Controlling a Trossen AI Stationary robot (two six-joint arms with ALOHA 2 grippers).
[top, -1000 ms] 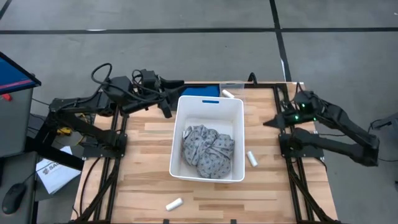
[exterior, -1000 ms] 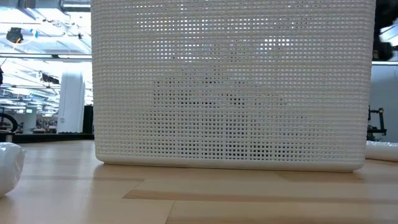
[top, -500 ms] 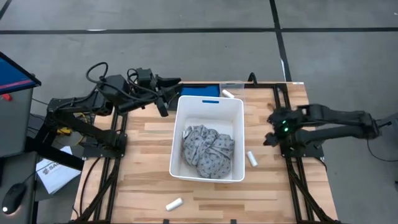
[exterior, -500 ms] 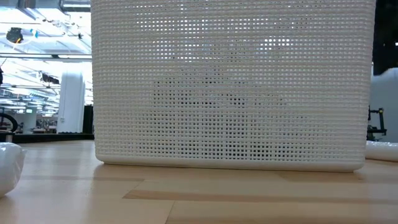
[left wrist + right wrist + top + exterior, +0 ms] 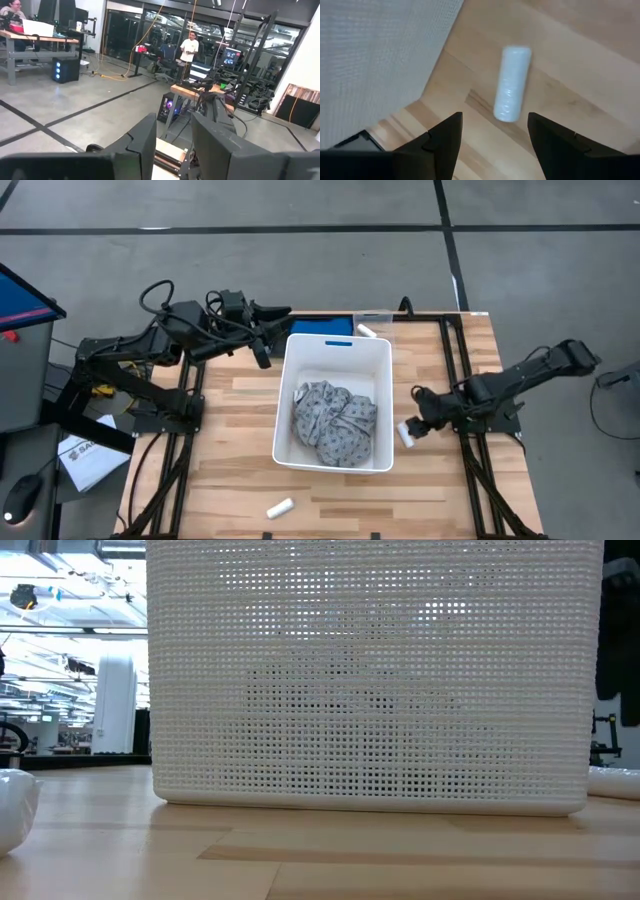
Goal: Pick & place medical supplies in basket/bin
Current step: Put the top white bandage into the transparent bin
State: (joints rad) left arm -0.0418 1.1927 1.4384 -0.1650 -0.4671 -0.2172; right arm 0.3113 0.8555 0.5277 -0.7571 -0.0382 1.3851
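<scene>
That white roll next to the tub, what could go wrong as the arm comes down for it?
The right gripper is open above the roll, which lies loose on the table. A round roll may spin or roll off if one finger touches first. The tub wall stands close beside it, so a finger might bump it. The left gripper waits at the tub's far corner.

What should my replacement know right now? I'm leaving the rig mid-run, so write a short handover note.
Right gripper: open, hovering over the white roll lying on the table beside the bin's right wall, nothing held.
Left gripper: open, parked off the table's far left corner, pointing into the room.
Done: the grey speckled fabric is inside the white bin.
Left: three rolls on the table. The one under the right gripper, one near the front edge, one behind the bin's far end.
</scene>
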